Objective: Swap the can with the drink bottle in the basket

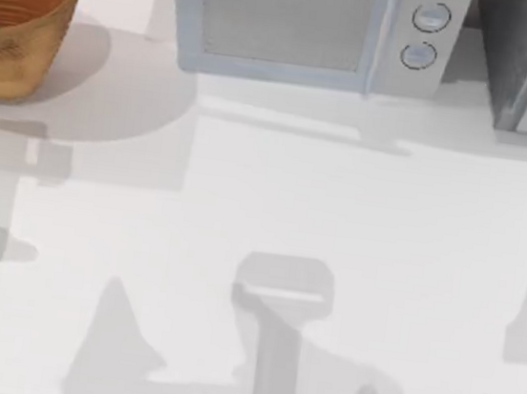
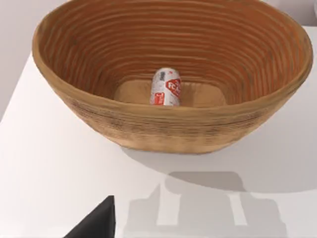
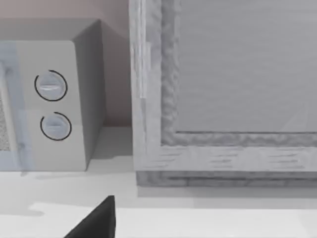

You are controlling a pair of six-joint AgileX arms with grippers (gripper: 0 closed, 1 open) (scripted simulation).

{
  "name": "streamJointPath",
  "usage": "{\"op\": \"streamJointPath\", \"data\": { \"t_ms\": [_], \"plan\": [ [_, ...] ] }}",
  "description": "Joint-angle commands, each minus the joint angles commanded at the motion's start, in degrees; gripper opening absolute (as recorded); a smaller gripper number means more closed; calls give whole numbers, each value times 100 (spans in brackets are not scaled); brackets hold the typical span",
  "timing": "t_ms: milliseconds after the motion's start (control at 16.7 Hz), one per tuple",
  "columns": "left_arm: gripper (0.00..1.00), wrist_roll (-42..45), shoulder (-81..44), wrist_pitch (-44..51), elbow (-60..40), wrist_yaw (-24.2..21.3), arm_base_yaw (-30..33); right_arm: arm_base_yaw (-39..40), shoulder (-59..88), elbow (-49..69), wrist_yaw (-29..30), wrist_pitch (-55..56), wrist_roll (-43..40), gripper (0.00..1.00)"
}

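While the left wrist view shows a dark corner of that arm's gear low over the white surface (image 2: 44, 163), I cannot tell how either arm's fingers are set. Beyond it the can (image 2: 166, 87) lies inside the basket (image 2: 168, 131), on its floor, tipped on its side with its long axis running toward the far wall. I judge the swap not yet begun; farther back stand a microwave (image 1: 308, 29) and a grey cabinet (image 3: 223, 94).

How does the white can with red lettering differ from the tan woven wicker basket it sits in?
The white can with red lettering is far smaller than the tan woven wicker basket. The can is a smooth printed cylinder; the basket is a wide, ribbed, orange-brown bowl. The can is contained; the basket contains it, resting on the white table.
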State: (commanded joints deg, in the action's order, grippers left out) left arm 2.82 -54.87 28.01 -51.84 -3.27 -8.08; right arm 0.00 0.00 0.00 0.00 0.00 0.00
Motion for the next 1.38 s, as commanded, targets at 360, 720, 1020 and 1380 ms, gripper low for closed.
{"op": "streamJointPath", "data": {
  "t_ms": [360, 720, 1020, 1380],
  "plan": [
    [100, 263, -3329, 1607, -3308, -439, -268, 0, 0, 0, 0, 0, 0, 100],
    [100, 540, -6449, 3054, -6343, -913, -445, 0, 0, 0, 0, 0, 0, 100],
    [100, 737, -8395, 3923, -8204, -1238, -512, 0, 0, 0, 0, 0, 0, 100],
    [100, 834, -9291, 4312, -9048, -1396, -531, 0, 0, 0, 0, 0, 0, 100]
  ]
}}
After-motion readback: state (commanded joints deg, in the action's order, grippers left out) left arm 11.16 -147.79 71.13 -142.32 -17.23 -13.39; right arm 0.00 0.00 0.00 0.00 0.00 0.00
